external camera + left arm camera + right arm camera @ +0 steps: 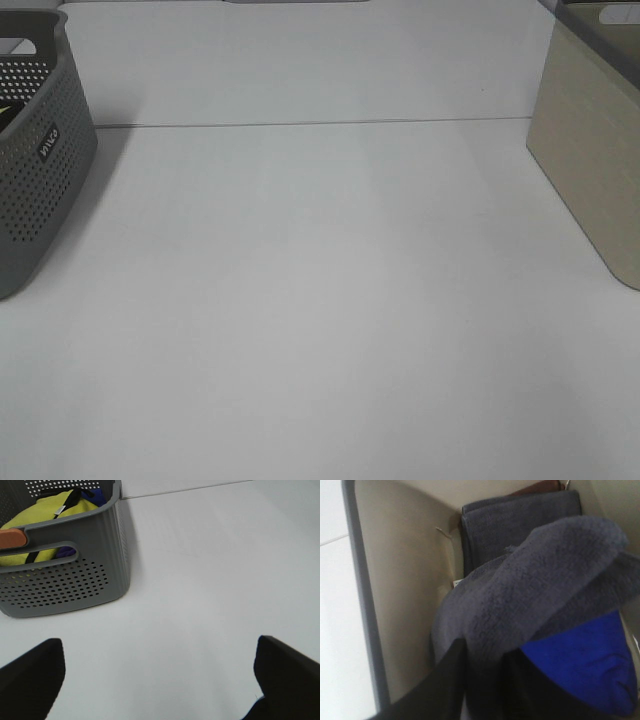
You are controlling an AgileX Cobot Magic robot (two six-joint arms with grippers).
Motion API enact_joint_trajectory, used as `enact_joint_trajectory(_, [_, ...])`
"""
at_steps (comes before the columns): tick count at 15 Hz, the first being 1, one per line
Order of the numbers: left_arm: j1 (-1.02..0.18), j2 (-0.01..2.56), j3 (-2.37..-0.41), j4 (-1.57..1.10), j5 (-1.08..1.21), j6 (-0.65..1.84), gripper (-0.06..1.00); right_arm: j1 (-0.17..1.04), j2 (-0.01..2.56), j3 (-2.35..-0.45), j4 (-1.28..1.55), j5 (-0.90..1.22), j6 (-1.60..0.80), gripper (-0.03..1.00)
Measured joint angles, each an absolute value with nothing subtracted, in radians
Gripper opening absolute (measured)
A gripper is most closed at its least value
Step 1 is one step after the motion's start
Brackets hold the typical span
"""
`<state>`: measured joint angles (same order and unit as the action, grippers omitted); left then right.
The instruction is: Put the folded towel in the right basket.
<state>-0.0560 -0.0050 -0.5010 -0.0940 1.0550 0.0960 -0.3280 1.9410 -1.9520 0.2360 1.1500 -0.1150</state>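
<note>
The folded towel is dark grey and fluffy. My right gripper is shut on it and holds it inside the beige right basket, above a blue cloth and another folded dark grey towel. In the exterior high view the right basket stands at the right edge; neither gripper shows there. My left gripper is open and empty over the bare table, beside the grey left basket.
The perforated grey left basket stands at the table's left edge and holds yellow cloth and some dark blue cloth. A seam line crosses the white table toward the back.
</note>
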Motion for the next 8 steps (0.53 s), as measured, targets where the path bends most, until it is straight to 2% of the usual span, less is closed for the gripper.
enact_joint_trajectory(3, [-0.056,-0.005,-0.501,-0.094,1.055,0.096,0.98,-0.328,1.991,-1.951,0.236,1.151,-0.115,0.58])
enact_joint_trajectory(4, [-0.056,-0.005,-0.501,-0.094,1.055,0.096,0.98,-0.326,1.99,-1.95,0.237,1.152,-0.115,0.64])
enact_joint_trajectory(6, [-0.056,-0.005,-0.501,-0.094,1.055,0.096,0.98,-0.301,1.977,-1.95,0.236,1.154,-0.115,0.68])
enact_joint_trajectory(8, [-0.056,-0.005,-0.501,-0.094,1.055,0.096,0.98,-0.226,1.951,-1.95,0.231,1.171,-0.115,0.69])
